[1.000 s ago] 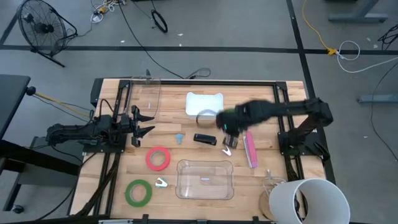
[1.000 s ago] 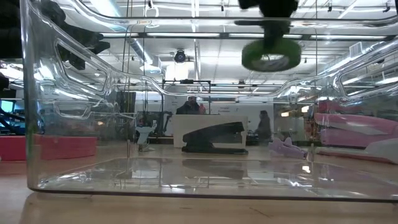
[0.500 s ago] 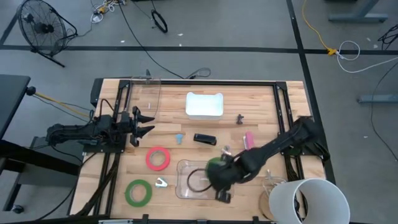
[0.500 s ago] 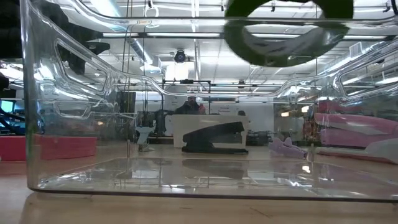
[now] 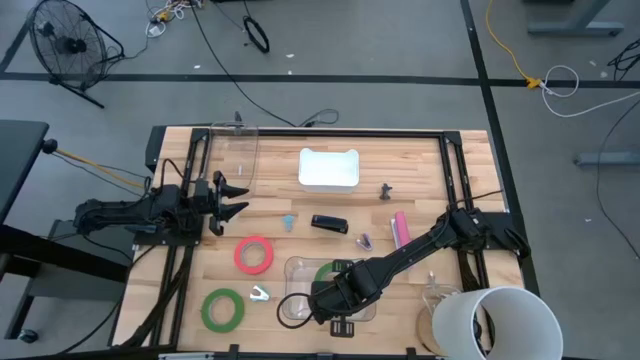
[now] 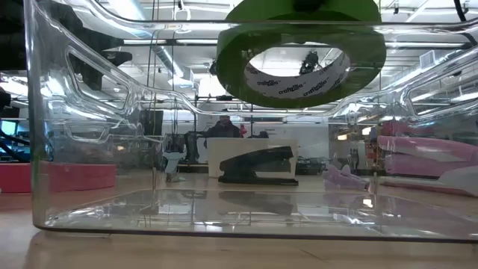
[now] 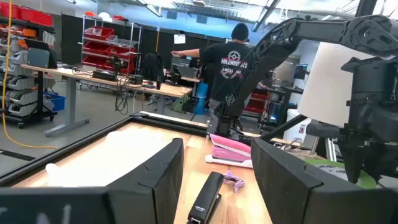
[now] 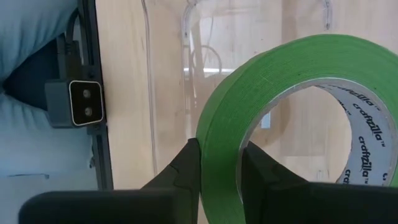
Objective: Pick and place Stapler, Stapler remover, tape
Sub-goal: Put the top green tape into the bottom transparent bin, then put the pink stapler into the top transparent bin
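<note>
I had the right gripper [image 5: 330, 296] clamped on the rim of a green ring-shaped roll of tape [image 6: 301, 51], held above the clear plastic bin [image 5: 298, 268] — the placing step, I judged. Next it needed lowering, then release. My left gripper [image 5: 228, 196] waited at the table's left edge, fingers apart, holding nothing.

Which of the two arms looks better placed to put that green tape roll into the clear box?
The right: its gripper already pinches the green tape roll above the clear box. The left gripper waits, open, at the table's left edge.
</note>
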Robot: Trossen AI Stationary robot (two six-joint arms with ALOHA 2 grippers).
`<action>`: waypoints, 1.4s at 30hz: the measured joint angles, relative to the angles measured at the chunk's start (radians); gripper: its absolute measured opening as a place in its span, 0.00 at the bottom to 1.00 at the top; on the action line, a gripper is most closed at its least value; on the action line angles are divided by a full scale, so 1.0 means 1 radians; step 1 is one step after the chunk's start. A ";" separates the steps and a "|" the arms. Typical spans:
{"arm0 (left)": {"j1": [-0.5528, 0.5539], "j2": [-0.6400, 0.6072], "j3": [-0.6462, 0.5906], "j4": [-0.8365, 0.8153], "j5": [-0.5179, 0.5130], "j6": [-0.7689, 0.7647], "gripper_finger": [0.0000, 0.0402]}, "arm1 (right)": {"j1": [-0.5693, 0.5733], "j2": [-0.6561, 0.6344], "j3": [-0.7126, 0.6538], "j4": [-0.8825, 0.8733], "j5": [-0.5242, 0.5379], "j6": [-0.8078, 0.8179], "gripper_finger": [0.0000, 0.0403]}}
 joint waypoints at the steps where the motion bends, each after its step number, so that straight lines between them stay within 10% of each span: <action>1: 0.000 0.000 0.000 0.000 0.000 0.000 0.48 | -0.002 0.000 -0.003 0.005 0.002 0.000 0.16; 13: 0.000 0.000 0.000 -0.004 0.000 0.001 0.48 | -0.006 0.001 -0.007 0.019 0.038 -0.004 0.16; 25: 0.000 0.000 0.000 -0.004 0.000 0.000 0.48 | -0.009 0.000 -0.007 0.005 0.089 0.000 0.63; 42: 0.000 0.000 0.000 -0.018 0.001 0.000 0.48 | -0.044 -0.174 -0.013 -0.410 0.308 0.231 0.48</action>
